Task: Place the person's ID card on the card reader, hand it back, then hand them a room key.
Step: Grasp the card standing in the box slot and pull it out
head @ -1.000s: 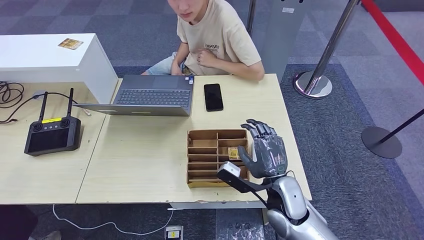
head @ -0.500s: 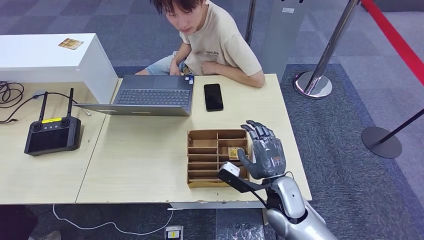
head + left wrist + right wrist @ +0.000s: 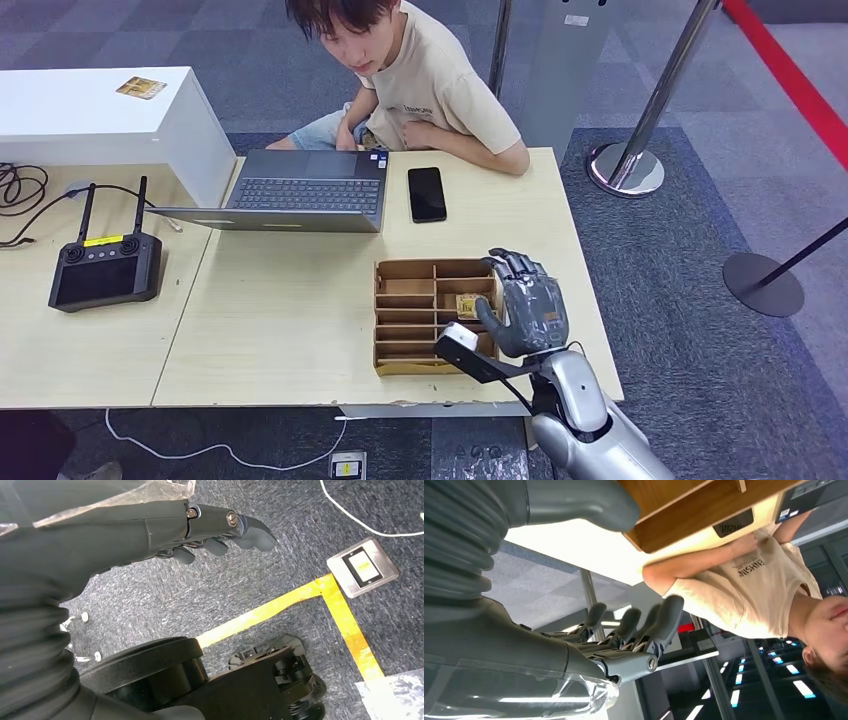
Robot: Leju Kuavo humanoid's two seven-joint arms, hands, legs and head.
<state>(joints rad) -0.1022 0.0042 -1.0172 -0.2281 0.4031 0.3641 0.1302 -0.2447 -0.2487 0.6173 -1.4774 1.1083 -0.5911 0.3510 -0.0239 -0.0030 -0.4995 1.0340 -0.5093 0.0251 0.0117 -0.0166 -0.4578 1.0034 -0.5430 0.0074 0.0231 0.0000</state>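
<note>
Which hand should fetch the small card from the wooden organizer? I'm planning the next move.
The right hand: it hovers open at the organizer beside the card. The left hand hangs near the floor.

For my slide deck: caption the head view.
Right hand open above brown compartmented wooden tray; seated person in beige T-shirt watches.

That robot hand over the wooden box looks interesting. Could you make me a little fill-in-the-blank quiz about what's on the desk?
1. The right hand hovers over the wooden ____ with compartments.
2. The black phone lies just right of the open ____.
3. The person wears a ____ T-shirt.
4. The remote controller with two antennas sits on the ____ side of the desk.

Missing words: box; laptop; beige; left
</note>
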